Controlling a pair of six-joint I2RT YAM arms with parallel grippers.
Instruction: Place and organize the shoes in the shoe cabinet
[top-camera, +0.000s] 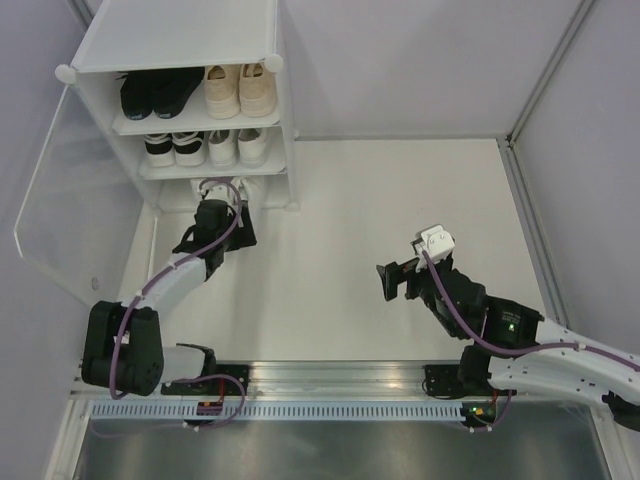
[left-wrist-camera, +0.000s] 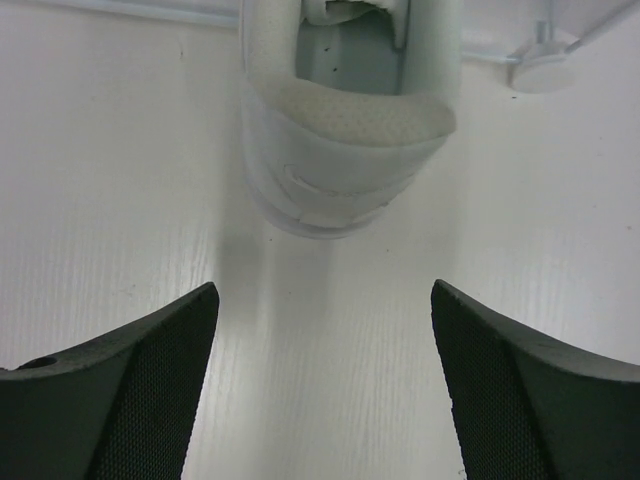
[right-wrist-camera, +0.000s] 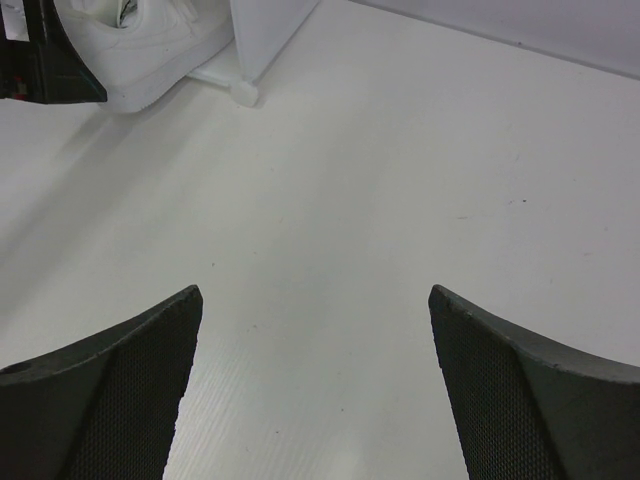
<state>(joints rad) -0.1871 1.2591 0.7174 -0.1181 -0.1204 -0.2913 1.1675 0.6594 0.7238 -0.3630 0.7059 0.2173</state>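
White table (top-camera: 400, 210) — bears shoe cabinet (top-camera: 180, 40) and one white sneaker (left-wrist-camera: 340, 170).

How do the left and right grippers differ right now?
The left gripper sits at the shoe cabinet, by its bottom tier, with a white sneaker just ahead of it. The right gripper hangs over the table, well away from that cabinet, facing no shoe. Both stand open, holding nothing.

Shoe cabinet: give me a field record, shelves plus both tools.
cabinet: shoe cabinet, door swung open
top shelf: black pair, beige pair
middle shelf: black-and-white pair, white pair
bottom tier opening: white sneaker, heel toward left tool
left tool: open, clear of the sneaker
right tool: open, empty
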